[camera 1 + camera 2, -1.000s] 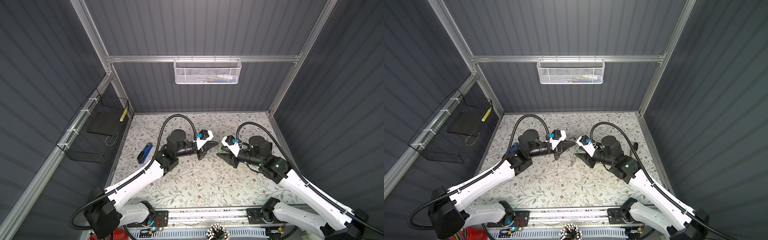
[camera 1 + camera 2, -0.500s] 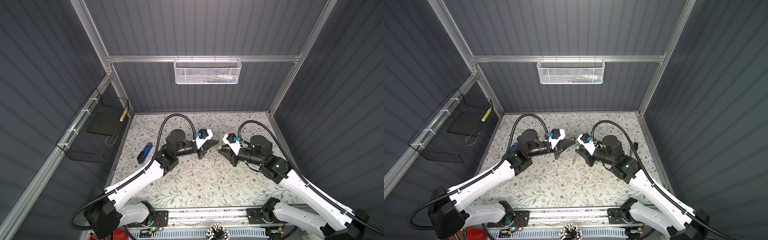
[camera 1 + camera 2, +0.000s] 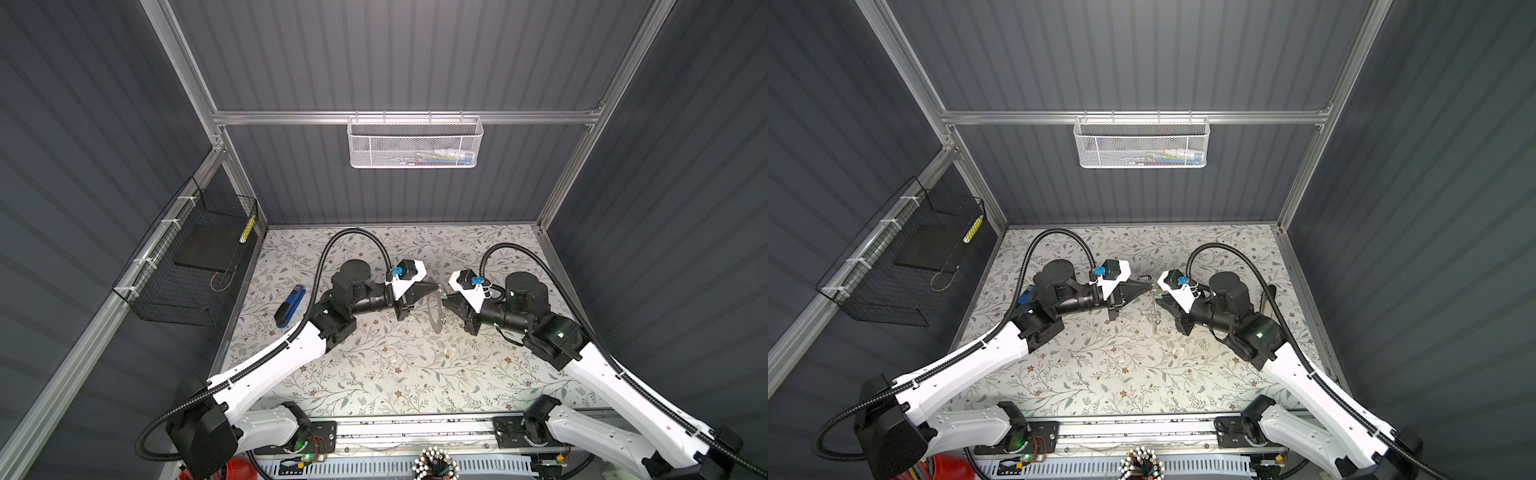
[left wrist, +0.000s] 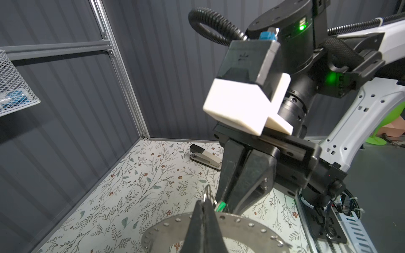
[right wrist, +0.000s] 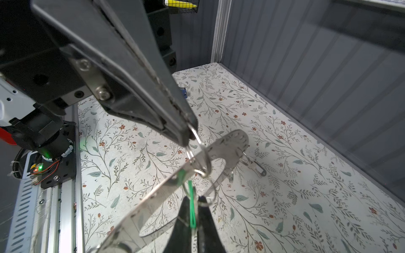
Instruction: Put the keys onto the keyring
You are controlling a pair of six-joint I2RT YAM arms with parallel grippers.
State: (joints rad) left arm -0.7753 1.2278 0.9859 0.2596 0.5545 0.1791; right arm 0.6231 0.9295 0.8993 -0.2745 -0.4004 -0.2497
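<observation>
Floral-print table [image 3: 1125, 374]. Left gripper [image 3: 1149, 285]: jaws together, tips at the top of the keyring [image 3: 1155, 312], which hangs edge-on as a thin grey sliver. Right gripper [image 3: 1161, 297]: jaws together, just beside the keyring's upper part, with the green-tagged key [image 3: 1158, 296] showing as a green fleck at its tips. White mesh basket [image 3: 1142, 145] on the back rail. Black wire basket [image 3: 905, 257] on the left wall.

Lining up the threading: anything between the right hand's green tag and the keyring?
Nothing visible: the green tag in the right hand sits at the keyring, beside the wire loop the left hand pinches.
</observation>
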